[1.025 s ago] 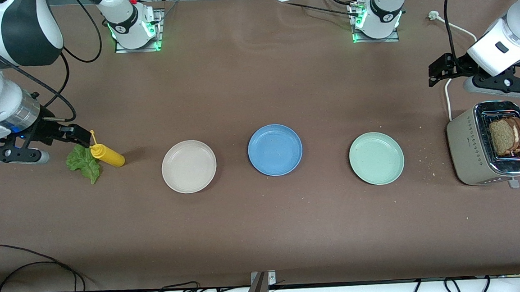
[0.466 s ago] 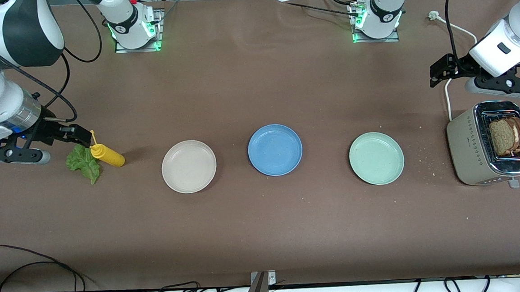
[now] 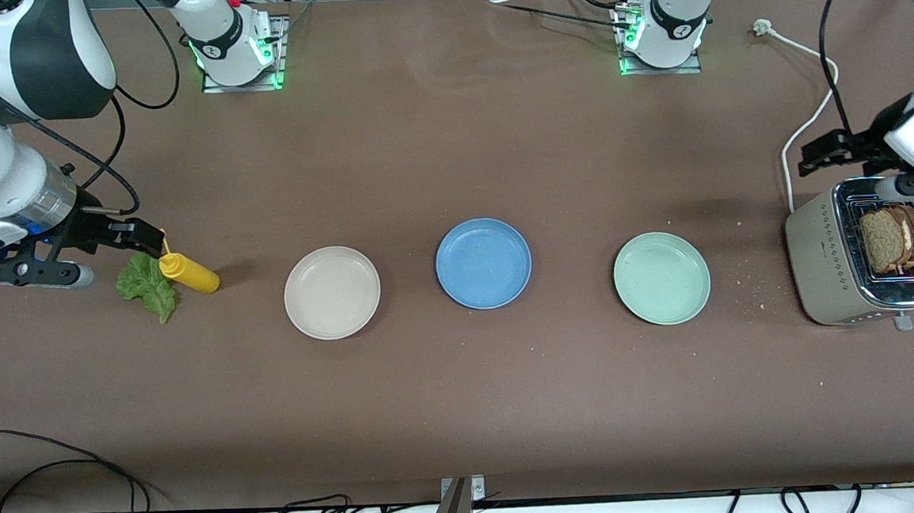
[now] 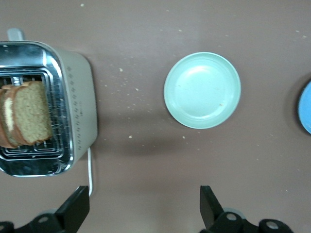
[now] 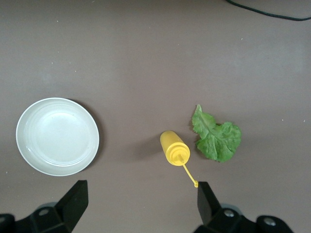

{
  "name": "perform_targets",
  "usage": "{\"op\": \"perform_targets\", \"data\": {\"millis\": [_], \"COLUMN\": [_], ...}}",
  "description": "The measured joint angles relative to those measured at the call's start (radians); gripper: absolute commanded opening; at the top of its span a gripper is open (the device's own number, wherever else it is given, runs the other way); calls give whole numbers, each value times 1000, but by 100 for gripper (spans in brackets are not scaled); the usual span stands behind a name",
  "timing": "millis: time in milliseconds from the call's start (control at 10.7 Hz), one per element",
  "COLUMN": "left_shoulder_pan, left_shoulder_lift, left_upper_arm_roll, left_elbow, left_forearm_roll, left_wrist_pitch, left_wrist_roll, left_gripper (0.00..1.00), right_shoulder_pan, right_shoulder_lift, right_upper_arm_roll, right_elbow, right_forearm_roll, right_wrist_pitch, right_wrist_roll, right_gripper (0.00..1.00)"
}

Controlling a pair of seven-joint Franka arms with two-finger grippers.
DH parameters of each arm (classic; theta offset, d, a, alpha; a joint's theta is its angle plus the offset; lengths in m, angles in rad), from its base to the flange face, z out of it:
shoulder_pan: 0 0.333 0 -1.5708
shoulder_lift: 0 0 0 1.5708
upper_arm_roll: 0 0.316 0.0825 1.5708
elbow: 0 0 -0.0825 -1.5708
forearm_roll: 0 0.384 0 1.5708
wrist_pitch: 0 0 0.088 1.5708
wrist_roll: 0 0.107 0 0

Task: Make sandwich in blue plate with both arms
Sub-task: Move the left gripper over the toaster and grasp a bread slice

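The blue plate (image 3: 483, 263) is sitting empty on the desk (image 3: 466, 399), the right gripper (image 3: 134, 236) is waiting over the lettuce (image 3: 145, 285), jaws apart, and the left gripper (image 3: 836, 155), jaws apart, has moved over the toaster (image 3: 823, 266), probably reaching for the bread (image 3: 892, 239).

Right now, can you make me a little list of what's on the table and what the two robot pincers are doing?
Middle plate: round medium-blue plastic plate, nothing on it
Neighbour plates: round beige plate toward the right arm's end; round pale green plate toward the left arm's end
Bread: brown toasted slices standing in the silver toaster
Lettuce: ruffled green leaf beside the yellow squeeze bottle
Left pincer: open, over the table by the toaster
Right pincer: open, above the bottle and leaf
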Motion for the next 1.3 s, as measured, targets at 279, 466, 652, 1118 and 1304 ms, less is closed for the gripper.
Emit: {"op": "perform_targets", "data": {"millis": [279, 466, 652, 1118, 1304], "left_shoulder_pan": [92, 165, 211, 242, 258], "left_shoulder_lift": [76, 141, 207, 295, 310], "left_upper_arm_roll": [2, 3, 3, 2, 2], "left_elbow": [20, 22, 23, 25, 26], "left_forearm_roll": [55, 56, 56, 56, 56], "left_wrist_pitch": [82, 153, 205, 280, 293], "left_wrist_roll": [73, 183, 221, 240, 246], "left_gripper": [100, 100, 100, 100, 100], "right_shoulder_pan": [0, 0, 1, 7, 20], "right_shoulder_lift": [-6, -5, -3, 10, 21], "right_upper_arm_roll": [0, 0, 1, 7, 10], "right_elbow": [-8, -16, -23, -27, -27], "right_forearm_roll": [0, 0, 0, 1, 2], "right_wrist_pitch": [0, 18, 25, 36, 37], "right_wrist_roll": [0, 0, 0, 0, -1], "right_gripper": [100, 100, 100, 100, 100]}}
